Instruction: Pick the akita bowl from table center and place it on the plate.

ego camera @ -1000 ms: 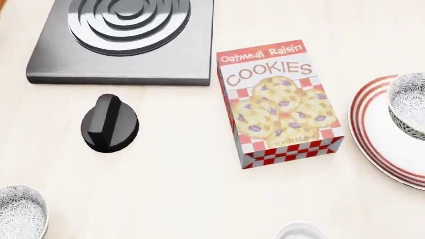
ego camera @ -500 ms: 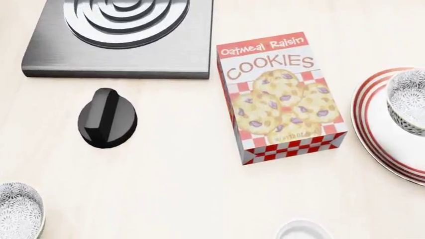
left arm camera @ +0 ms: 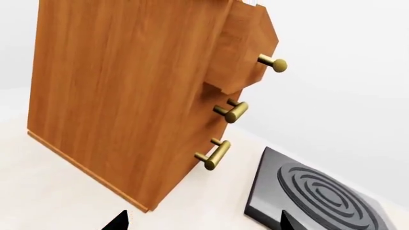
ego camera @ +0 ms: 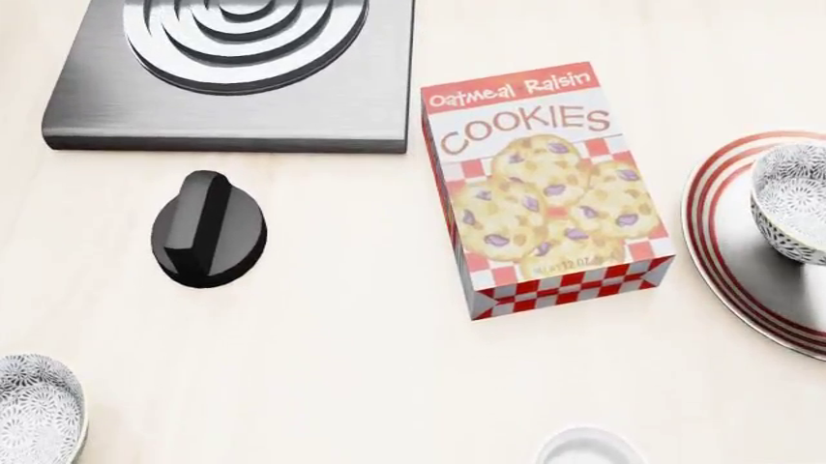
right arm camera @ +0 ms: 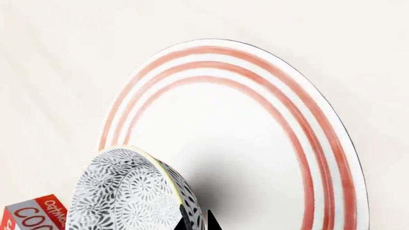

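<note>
The akita bowl (right arm camera: 121,191), speckled black and white, hangs tilted over the plate (right arm camera: 319,143), a wide white plate with thin red rings. My right gripper (right arm camera: 198,224) is shut on the bowl's rim, one dark fingertip on each side of the wall. In the head view the bowl (ego camera: 794,198) shows at the right edge over the plate (ego camera: 722,222); whether it touches the plate I cannot tell. My left gripper (left arm camera: 203,223) is open with nothing between its tips, away from both. Neither gripper shows in the head view.
A cookie box (ego camera: 548,188) lies just left of the plate. A black knob (ego camera: 207,230) and a grey burner slab (ego camera: 232,77) sit further left. A second speckled bowl (ego camera: 33,411) and a white cup (ego camera: 587,448) are near the front edge. A wooden drawer cabinet (left arm camera: 128,96) faces the left wrist.
The head view shifted a second ago, so everything sits slightly higher in it. Since half a second ago the bowl has dropped a little over the plate.
</note>
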Controlling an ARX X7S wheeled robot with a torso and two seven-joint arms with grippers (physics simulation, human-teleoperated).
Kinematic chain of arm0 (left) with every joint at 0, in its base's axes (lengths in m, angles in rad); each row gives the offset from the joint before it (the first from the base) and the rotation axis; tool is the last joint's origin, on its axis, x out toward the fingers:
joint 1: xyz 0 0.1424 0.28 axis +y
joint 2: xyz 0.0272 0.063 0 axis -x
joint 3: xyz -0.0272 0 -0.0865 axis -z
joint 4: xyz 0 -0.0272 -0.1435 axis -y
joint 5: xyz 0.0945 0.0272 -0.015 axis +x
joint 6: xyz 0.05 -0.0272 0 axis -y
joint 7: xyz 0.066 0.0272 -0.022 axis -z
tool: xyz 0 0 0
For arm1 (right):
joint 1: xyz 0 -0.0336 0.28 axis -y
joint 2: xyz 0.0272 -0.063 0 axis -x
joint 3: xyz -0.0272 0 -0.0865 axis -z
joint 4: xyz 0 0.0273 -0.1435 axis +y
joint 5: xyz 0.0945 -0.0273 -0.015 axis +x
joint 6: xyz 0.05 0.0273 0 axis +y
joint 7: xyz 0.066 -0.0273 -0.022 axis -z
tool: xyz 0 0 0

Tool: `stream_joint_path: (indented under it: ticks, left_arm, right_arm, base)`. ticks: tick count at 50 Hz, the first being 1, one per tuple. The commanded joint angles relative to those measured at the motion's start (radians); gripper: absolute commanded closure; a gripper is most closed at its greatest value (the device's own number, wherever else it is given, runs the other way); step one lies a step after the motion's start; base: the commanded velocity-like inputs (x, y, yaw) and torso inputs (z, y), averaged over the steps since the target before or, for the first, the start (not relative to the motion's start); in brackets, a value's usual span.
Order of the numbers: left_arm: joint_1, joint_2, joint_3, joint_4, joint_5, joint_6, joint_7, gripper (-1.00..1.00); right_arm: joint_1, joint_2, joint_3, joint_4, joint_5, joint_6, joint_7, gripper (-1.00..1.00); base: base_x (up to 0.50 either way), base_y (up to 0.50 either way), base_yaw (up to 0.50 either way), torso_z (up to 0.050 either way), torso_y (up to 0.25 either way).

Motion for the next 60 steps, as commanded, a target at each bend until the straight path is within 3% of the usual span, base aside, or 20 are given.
stream_joint_path:
  ticks: [1, 10, 11, 22, 30, 39, 51, 60]
  left_arm:
    - [0.008, -0.005, -0.007, 0.009, -0.014, 0.004, -0.001, -1.0]
    - [0.006, -0.008, -0.005, 0.01, -0.016, 0.004, -0.005, -1.0]
    - [0.005, -0.007, -0.004, 0.009, -0.016, 0.004, -0.005, -1.0]
    - [0.004, -0.009, 0.002, 0.01, -0.015, 0.007, -0.007, -1.0]
    - [0.002, -0.011, 0.005, 0.008, -0.016, 0.007, -0.009, -1.0]
    - [0.003, -0.013, 0.007, 0.01, -0.019, 0.008, -0.01, -1.0]
    - [0.007, -0.012, 0.016, 0.015, -0.014, 0.012, -0.008, -1.0]
    - [-0.005, -0.019, 0.023, 0.009, -0.014, 0.01, -0.012, -1.0]
  right_arm:
    - [0.054, -0.01, -0.017, 0.072, -0.035, -0.039, -0.073, 1.0]
    - [0.041, -0.015, -0.014, 0.067, -0.04, -0.062, -0.073, 1.0]
    - [0.04, -0.016, -0.015, 0.064, -0.041, -0.065, -0.067, -1.0]
    - [-0.055, -0.001, 0.077, -0.117, 0.033, -0.117, 0.038, -1.0]
    - [-0.204, 0.006, 0.203, -0.444, 0.073, -0.284, 0.108, -1.0]
    - [-0.277, 0.016, 0.25, -0.742, 0.033, -0.393, 0.129, -1.0]
    - [-0.313, 0.081, 0.21, -1.086, 0.044, -0.315, 0.208, -1.0]
    - [-0.326, 0.132, 0.263, -1.274, 0.223, -0.242, 0.322, -1.0]
  base:
    - [0.0, 0.0, 0.0, 0.0, 0.0]
    - [0.0, 0.0, 0.0, 0.0, 0.0]
    - [0.0, 0.0, 0.0, 0.0, 0.0]
    - [0.0, 0.0, 0.0, 0.0, 0.0]
    - [0.0, 0.0, 0.0, 0.0, 0.0]
    - [0.0, 0.0, 0.0, 0.0, 0.0]
    - [0.0, 0.0, 0.0, 0.0, 0.0]
    - [0.0, 0.0, 0.0, 0.0, 0.0]
